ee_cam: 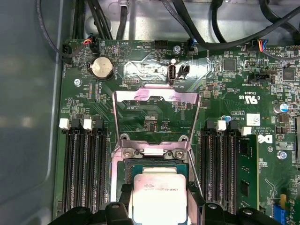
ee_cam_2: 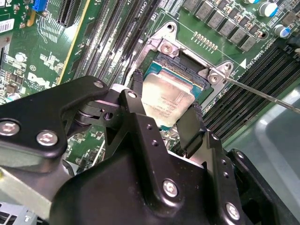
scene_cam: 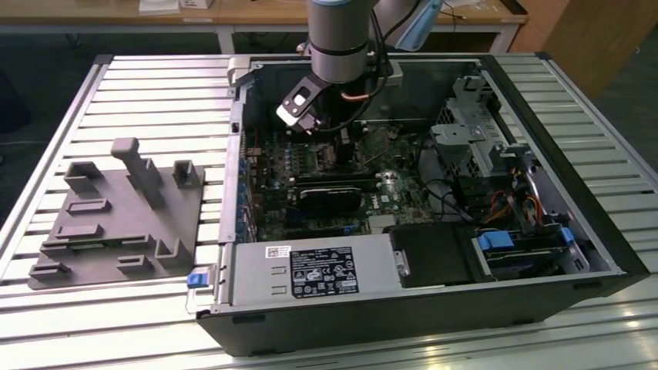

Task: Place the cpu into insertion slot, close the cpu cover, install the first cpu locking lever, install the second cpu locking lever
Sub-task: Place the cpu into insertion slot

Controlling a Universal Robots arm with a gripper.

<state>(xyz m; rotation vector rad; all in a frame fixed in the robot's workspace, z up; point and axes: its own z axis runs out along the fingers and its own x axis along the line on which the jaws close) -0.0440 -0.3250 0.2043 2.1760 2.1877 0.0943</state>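
i have the gripper (ee_cam_2: 163,112) clamped on the cpu (ee_cam_2: 168,96) by opposite edges, just over the insertion slot (ee_cam_2: 182,69); the cpu cover (ee_cam: 154,95) stands open at the slot's hinge edge.

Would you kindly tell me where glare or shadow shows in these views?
First wrist view: the raised cpu cover mirrors pinkish light; second wrist view: the cpu shines pale on top; exterior view: the computer case lies dim inside.

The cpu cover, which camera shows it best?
The first wrist view: the cpu cover stands swung open, its whole frame and cut-out facing the camera. The second wrist view catches its hinged end by the screws; in the exterior view it is too small to tell.
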